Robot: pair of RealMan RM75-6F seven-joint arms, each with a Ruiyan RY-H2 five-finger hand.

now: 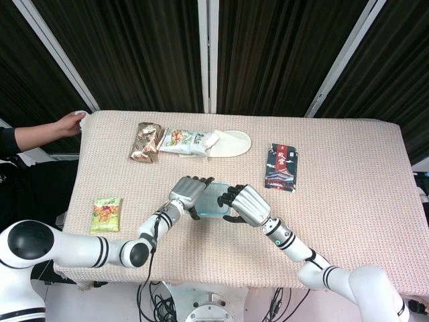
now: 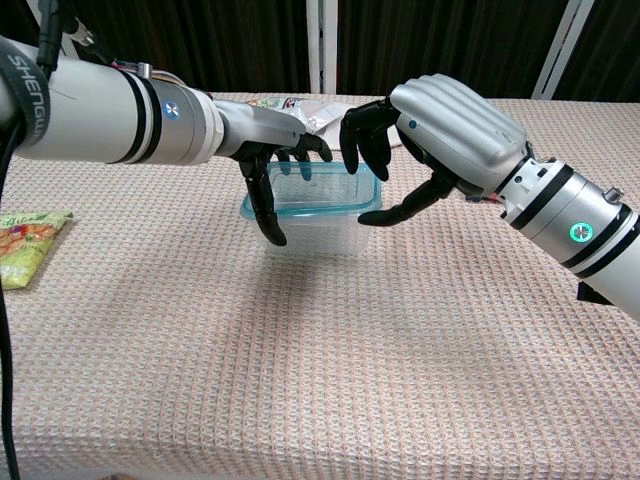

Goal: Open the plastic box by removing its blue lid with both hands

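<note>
Box (image 2: 312,212) sat lidded on the tabletop (image 2: 300,350), left robot hand (image 2: 272,160) gripping it and right robot hand (image 2: 400,150) at its blue lid (image 2: 318,205); lifting off likely came next.

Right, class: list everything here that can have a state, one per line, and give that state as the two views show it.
plastic box: upright on the table, held by the left hand
blue lid: on the box, not removed
left hand: fingers over the box's left end, gripping it
right hand: fingers curled over the box's right end
snack packets: lying flat, sealed
</note>
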